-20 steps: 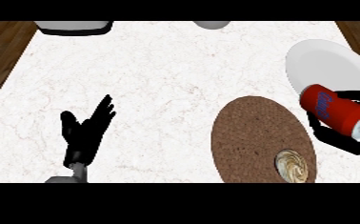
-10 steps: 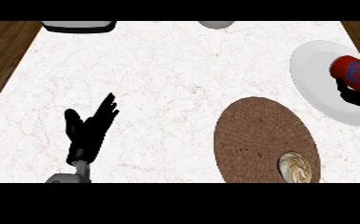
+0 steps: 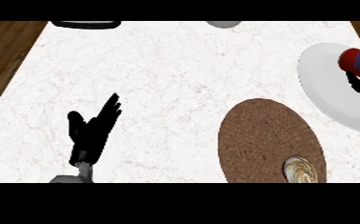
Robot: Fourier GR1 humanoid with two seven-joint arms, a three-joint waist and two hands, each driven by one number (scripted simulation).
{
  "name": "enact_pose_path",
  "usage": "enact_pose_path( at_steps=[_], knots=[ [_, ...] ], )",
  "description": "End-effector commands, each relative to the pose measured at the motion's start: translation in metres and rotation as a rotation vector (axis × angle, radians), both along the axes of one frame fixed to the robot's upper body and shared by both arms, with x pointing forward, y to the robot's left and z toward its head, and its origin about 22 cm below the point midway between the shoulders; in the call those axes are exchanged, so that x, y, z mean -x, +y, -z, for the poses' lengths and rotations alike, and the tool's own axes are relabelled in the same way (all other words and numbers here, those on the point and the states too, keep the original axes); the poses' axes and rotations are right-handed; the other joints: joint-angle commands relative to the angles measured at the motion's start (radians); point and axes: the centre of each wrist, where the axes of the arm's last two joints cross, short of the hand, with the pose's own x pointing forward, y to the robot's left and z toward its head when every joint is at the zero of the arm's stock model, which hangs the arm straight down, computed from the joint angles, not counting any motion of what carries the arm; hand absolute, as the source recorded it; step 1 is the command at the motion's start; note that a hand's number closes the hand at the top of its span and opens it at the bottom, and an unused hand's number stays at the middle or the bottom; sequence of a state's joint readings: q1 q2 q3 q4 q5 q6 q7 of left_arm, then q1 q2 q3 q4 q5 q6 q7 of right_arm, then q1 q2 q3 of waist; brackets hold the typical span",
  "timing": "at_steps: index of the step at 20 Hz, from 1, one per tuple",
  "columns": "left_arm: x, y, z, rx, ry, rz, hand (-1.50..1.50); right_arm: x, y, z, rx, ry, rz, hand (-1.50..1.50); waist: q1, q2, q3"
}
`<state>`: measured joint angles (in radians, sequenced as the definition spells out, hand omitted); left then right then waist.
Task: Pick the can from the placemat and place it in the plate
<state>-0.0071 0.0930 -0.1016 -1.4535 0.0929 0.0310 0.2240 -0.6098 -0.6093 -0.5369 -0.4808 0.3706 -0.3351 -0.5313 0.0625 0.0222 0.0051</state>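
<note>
The red and blue can shows at the view's right edge, over the white plate; most of it is cut off by the edge. Just below the can, black fingers of my right hand curl against it; the remainder of that hand is out of view. The brown round placemat lies in front of the plate, with a small round gold-rimmed object on its near right part. My left hand rests open at the lower left, fingers up, far from the can.
A dark object and a grey rounded object sit at the counter's far edge. Brown wood borders the white marbled counter top on the left.
My right hand has carried the can from above the placemat's right side away and to the right, over the plate, mostly out of view. The left hand has barely shifted.
</note>
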Motion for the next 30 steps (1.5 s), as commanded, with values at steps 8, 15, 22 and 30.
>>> enact_pose_path(
  at_steps=[8, 15, 22, 30],
  knots=[
    [-0.002, -0.001, 0.007, -0.007, -0.002, 0.024, 0.00, -0.002, -0.002, 0.013, -0.077, 0.203, -0.153, -1.50, 0.024, 0.017, 0.006],
    [-0.004, -0.011, 0.006, -0.001, 0.019, 0.007, 0.00, -0.009, -0.007, -0.004, -0.263, -0.084, -0.229, -1.50, -0.001, 0.009, 0.005],
    [0.005, -0.007, 0.005, 0.006, 0.022, -0.015, 0.00, 0.040, -0.054, 0.001, -0.425, -0.098, -0.230, -1.50, -0.017, 0.001, 0.004],
    [0.008, -0.007, 0.017, -0.013, 0.011, -0.022, 0.00, 0.091, -0.094, -0.003, -0.491, -0.007, -0.425, -1.50, -0.033, -0.002, 0.003]
  ],
)
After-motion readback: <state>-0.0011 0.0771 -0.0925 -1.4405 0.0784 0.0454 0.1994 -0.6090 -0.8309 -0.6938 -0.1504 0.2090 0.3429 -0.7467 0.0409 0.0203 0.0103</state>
